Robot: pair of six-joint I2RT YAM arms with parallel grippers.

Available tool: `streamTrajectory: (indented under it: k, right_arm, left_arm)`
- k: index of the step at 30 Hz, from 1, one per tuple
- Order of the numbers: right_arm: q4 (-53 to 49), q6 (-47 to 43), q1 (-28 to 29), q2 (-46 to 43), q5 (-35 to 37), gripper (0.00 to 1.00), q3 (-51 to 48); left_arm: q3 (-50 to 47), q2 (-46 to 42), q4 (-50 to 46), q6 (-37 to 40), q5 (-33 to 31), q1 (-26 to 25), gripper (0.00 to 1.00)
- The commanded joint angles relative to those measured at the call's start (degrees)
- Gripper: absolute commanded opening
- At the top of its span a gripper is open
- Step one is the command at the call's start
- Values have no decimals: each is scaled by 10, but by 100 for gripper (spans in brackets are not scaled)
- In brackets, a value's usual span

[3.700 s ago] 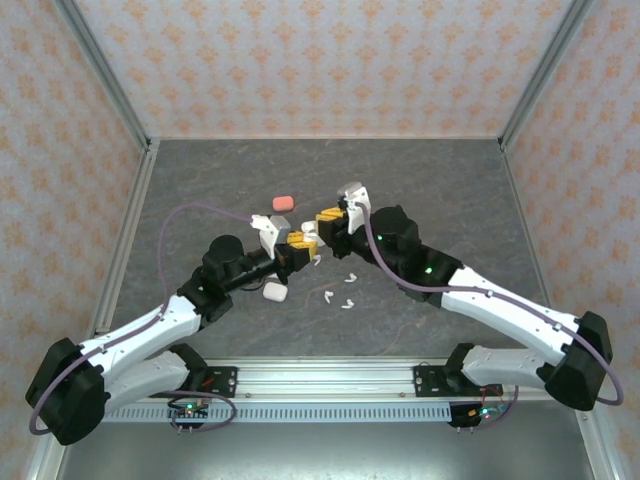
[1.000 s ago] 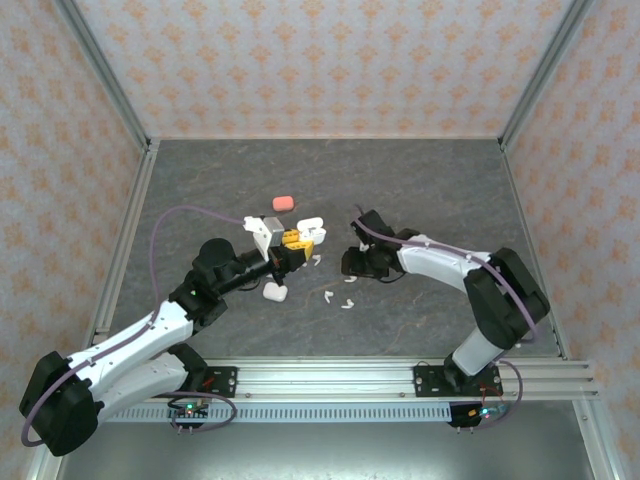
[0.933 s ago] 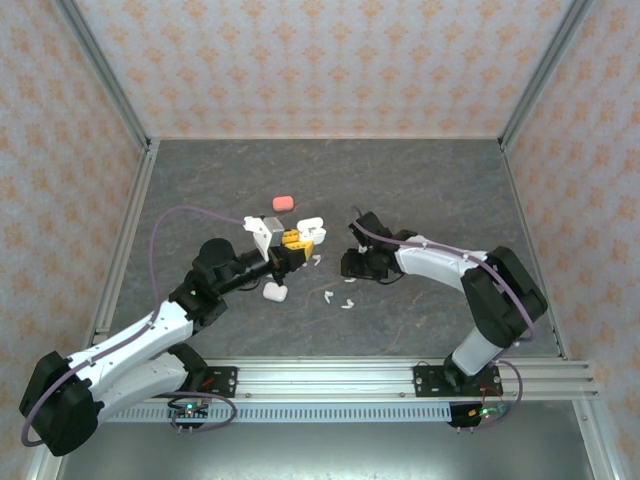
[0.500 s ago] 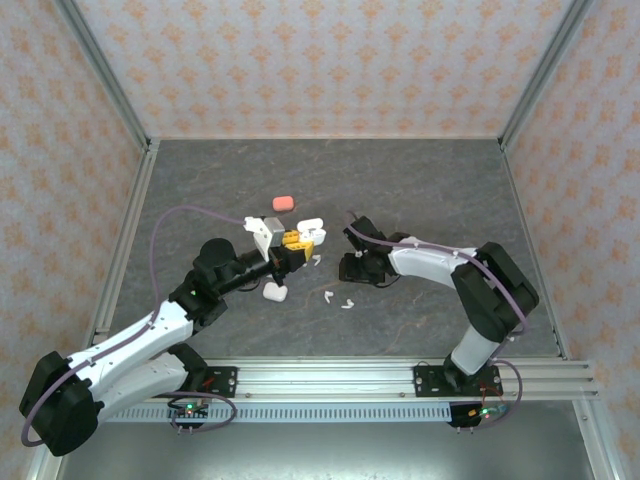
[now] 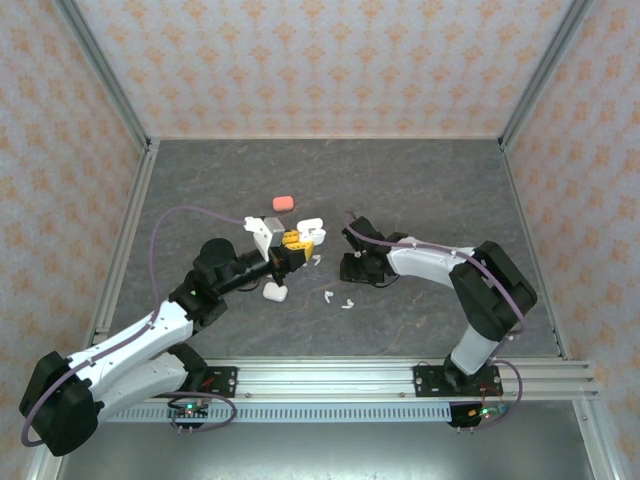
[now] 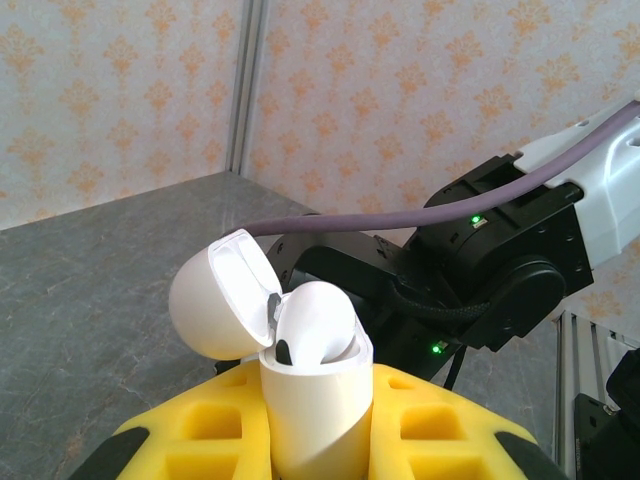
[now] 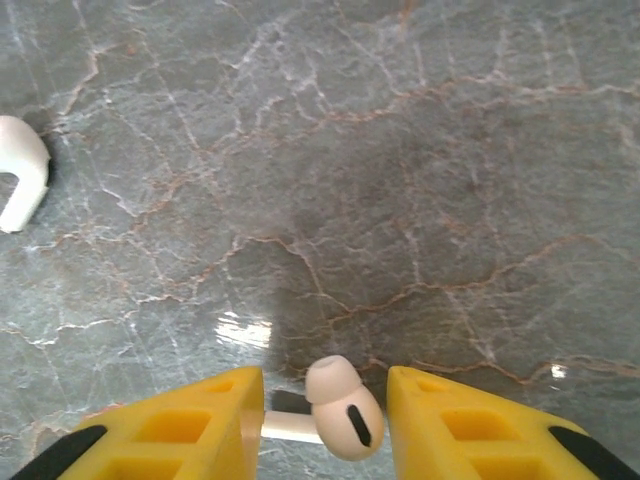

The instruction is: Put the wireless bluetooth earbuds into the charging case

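- Currently, the left gripper [image 5: 296, 241] is clamping the body of a white charging case [image 6: 315, 410] between its yellow fingers [image 6: 225, 440], holding it upright above the grey stone-patterned table [image 5: 420, 190].
- The case's lid [image 6: 222, 310] is standing open, tilting back to the left in the left wrist view.
- A rounded white piece [image 6: 318, 318] with a small dark mark is sitting in the mouth of the case; whether it is an earbud I cannot tell for sure.
- The right gripper [image 7: 325, 400] is reaching down to the table just right of the held case, its jaws standing apart.
- A white earbud [image 7: 342, 412] is lying on the table between those jaws, its stem pointing toward the finger on the left of the right wrist view, with a thin dark gap showing at the other finger.
- A second white earbud [image 7: 22, 170] is lying near the left edge of the right wrist view.
- Two more loose earbuds [image 5: 328, 296] [image 5: 347, 304] are lying side by side nearer the arm bases.
- A closed white case [image 5: 274, 292] is resting beside the left arm's wrist, and a pink case [image 5: 283, 202] is lying beyond the left gripper.
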Motion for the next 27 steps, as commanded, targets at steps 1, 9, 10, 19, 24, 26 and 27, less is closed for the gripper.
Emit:
streamTrajectory:
  k: [1, 9, 10, 19, 24, 26, 27]
  right_arm:
    - [13, -1, 9, 7, 8, 37, 19]
    - [8, -6, 13, 21, 12, 33, 27]
    - [8, -6, 14, 24, 12, 33, 28]
    - [-12, -17, 18, 32, 35, 34, 39]
    - [-21, -26, 18, 19, 59, 37, 48]
    - [-22, -30, 18, 21, 62, 38, 54]
    - [-23, -30, 18, 22, 65, 38, 57]
  left_arm:
    - [4, -8, 4, 10, -4, -4, 0]
    - [5, -8, 4, 11, -3, -3, 0]
    - [5, -8, 4, 12, -4, -3, 0]
    - [5, -10, 2, 12, -4, -4, 0]
    - [6, -10, 2, 12, -4, -3, 0]
    - [6, -10, 3, 13, -3, -4, 0]
    - [6, -10, 3, 12, -4, -4, 0]
